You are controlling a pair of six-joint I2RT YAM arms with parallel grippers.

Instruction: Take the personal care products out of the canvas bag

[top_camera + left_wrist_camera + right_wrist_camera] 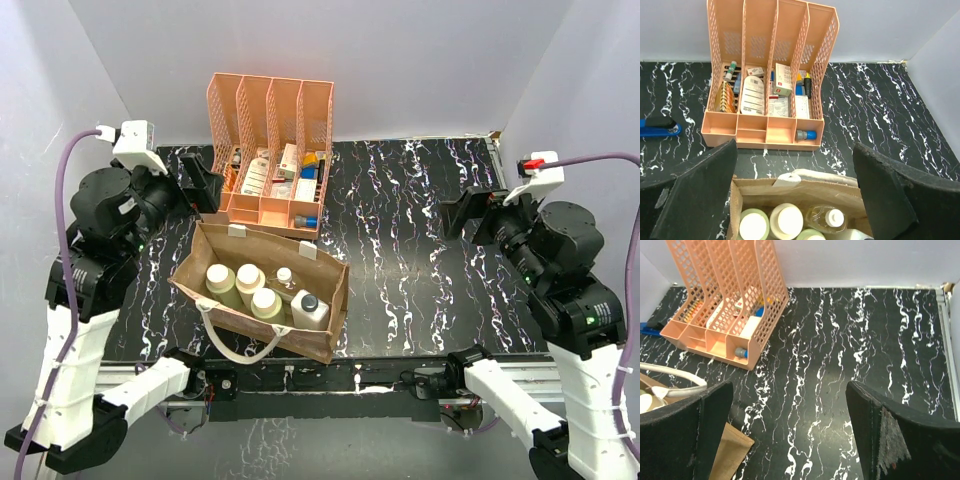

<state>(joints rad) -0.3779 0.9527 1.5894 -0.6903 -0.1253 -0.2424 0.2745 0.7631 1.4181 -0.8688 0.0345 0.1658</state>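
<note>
The tan canvas bag [322, 333] stands open at the near left of the table. Inside are three pale green bottles with cream caps [218, 275], a clear bottle with a white cap [285, 277] and a white squarish bottle with a dark cap [309, 304]. My left gripper [203, 186] is open and empty, above the bag's far left rim; in the left wrist view the bag rim [805, 186], two cream caps [787, 218] and the clear bottle [826, 218] lie between its fingers. My right gripper [462, 214] is open and empty over bare table at the right.
An orange slotted file rack [270, 110] with small boxes and tubes stands just behind the bag; it also shows in the left wrist view [771, 35] and the right wrist view [725, 285]. A blue object [659, 129] lies left of the rack. White walls enclose the table.
</note>
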